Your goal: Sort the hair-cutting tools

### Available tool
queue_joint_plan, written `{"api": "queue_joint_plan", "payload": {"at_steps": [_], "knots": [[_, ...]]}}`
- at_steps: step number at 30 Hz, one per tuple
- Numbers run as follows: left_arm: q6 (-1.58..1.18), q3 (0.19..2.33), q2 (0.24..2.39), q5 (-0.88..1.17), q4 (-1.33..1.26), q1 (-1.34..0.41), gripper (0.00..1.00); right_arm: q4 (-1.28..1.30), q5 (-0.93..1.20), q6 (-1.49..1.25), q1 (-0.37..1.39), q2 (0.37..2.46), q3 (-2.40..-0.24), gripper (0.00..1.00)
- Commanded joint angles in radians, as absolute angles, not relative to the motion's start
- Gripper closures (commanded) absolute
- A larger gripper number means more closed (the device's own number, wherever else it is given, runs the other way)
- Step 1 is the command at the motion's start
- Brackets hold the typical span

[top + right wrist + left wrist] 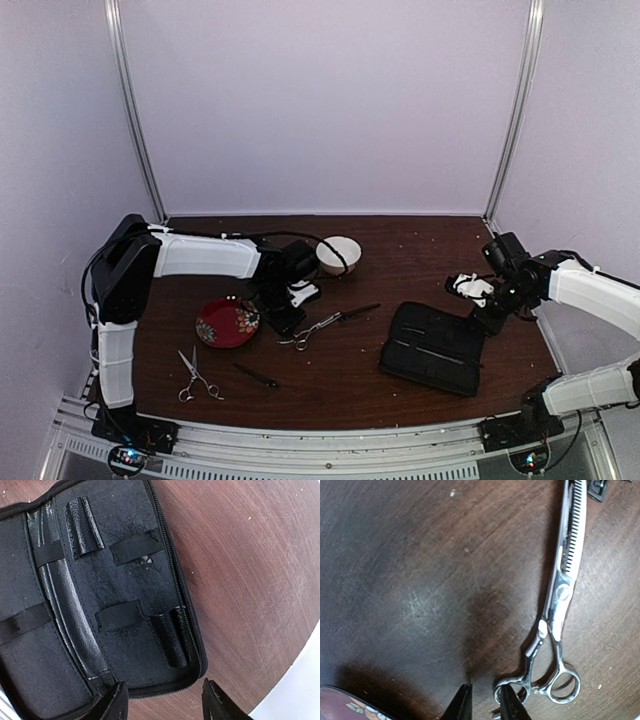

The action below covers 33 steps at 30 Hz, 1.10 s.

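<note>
Two robot arms work over a dark wooden surface (400, 250) inside a pale-walled booth.

The left arm (200, 255) rises from its base at the near left corner, then bends and reaches right toward the middle with its wrist tipped down. The left pincer (484, 706) is almost closed, with only a narrow strip of bare wood showing between its fingers. One fingertip (512, 705) sits at a ring handle of the longer scissors (561, 605); whether it touches cannot be told.

The right arm (590, 290) comes in from the near right and bends left. The right pincer (165, 704) is about half open and holds nothing. It straddles the zipped edge of the open black zip case (115, 580), one finger over the lining and one over wood.

Nearest the front edge lie the smaller scissors (197, 377), handles toward that edge. A black stick tool (256, 376) lies just to their right. Farther back, the longer scissors are silver and closed, with a toothed blade. Their handles are near the red patterned plate (226, 322) and their tips point right and away.

Bare wood, with another black tool on it, spreads between the longer scissors and the case. It also covers the far half, where a white bowl (339, 254) stands behind the left pincer.
</note>
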<state>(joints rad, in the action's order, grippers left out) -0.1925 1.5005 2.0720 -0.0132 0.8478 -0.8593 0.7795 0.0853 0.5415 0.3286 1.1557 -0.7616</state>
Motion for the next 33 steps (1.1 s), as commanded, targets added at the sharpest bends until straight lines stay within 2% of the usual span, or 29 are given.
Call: {"api": "queue_joint_plan", "payload": {"at_steps": [1, 5, 13, 23, 33], "knots": [[-0.193, 1.519, 2.098, -0.047, 0.854, -0.861, 0.76, 0.759, 0.07, 0.523, 0.318, 1.155, -0.769, 0.49], [-0.155, 1.496, 2.077, 0.028, 0.823, -0.869, 0.75, 0.758, 0.074, 0.523, 0.317, 1.154, -0.768, 0.49], [-0.126, 1.467, 2.05, 0.024, 0.816, -0.875, 0.75, 0.743, 0.067, 0.521, 0.313, 1.163, -0.764, 0.49], [-0.131, 1.461, 2.077, -0.028, 0.825, -0.875, 0.99, 0.71, 0.018, 0.506, 0.278, 1.281, -0.833, 0.49], [-0.08, 1.396, 1.907, -0.088, 0.801, -0.874, 1.0, 0.694, 0.021, 0.604, 0.215, 1.4, -0.861, 0.46]]}}
